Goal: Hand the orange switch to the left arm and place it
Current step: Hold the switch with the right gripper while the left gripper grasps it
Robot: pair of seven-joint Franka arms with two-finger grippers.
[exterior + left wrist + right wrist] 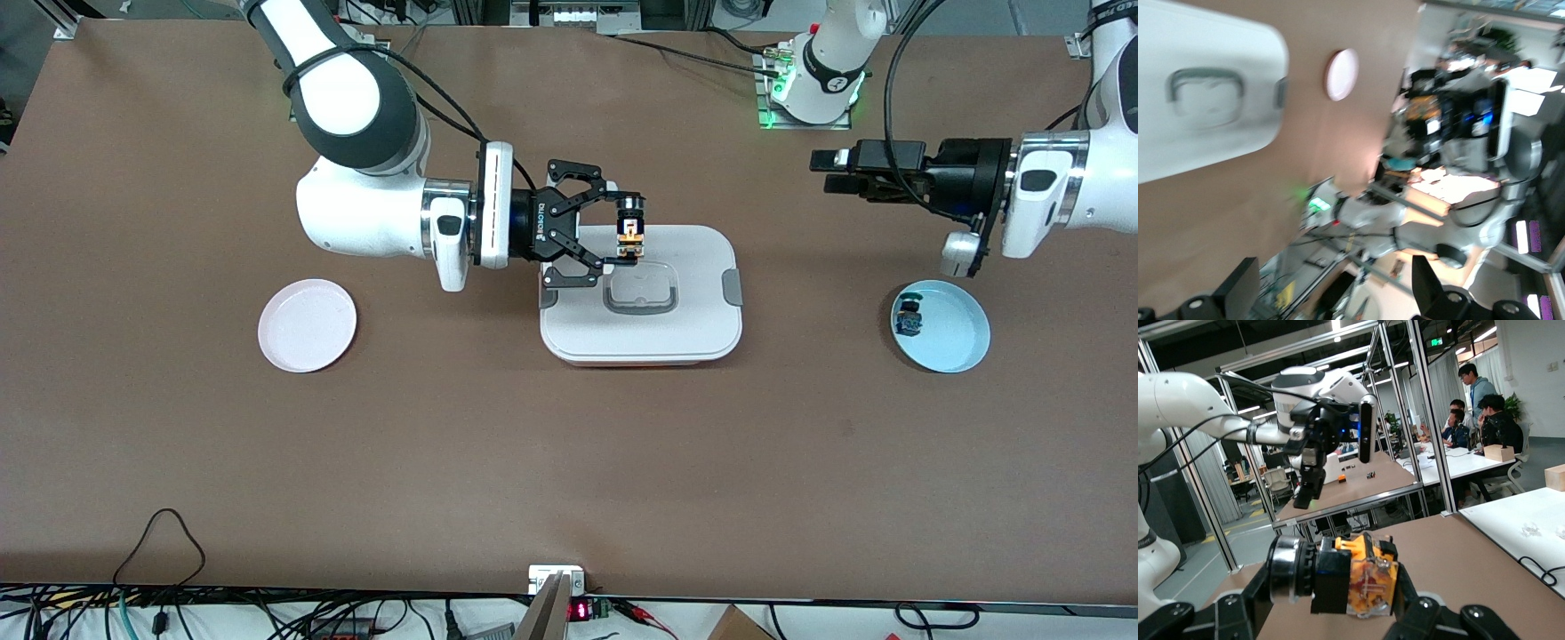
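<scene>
Two round plates: one pink plate [307, 324] toward the right arm's end, one light-blue plate [951, 333] carrying a small blue switch [909, 320]. Between them, one smooth white rounded box [640, 333]. Right gripper [628, 233] over it clamps the blocky orange switch [631, 233]. Left gripper [829, 172] hangs spread wide above bare table [569, 462].

a wide brown matte tabletop [569, 462] fills the front frame, black cables [160, 542] trailing along its lower edge. in the right wrist frame, silver aluminium frame posts [1431, 420] rise centre, seated people at white desks [1485, 460] upper right, ceiling strip lights [1338, 325] above.
</scene>
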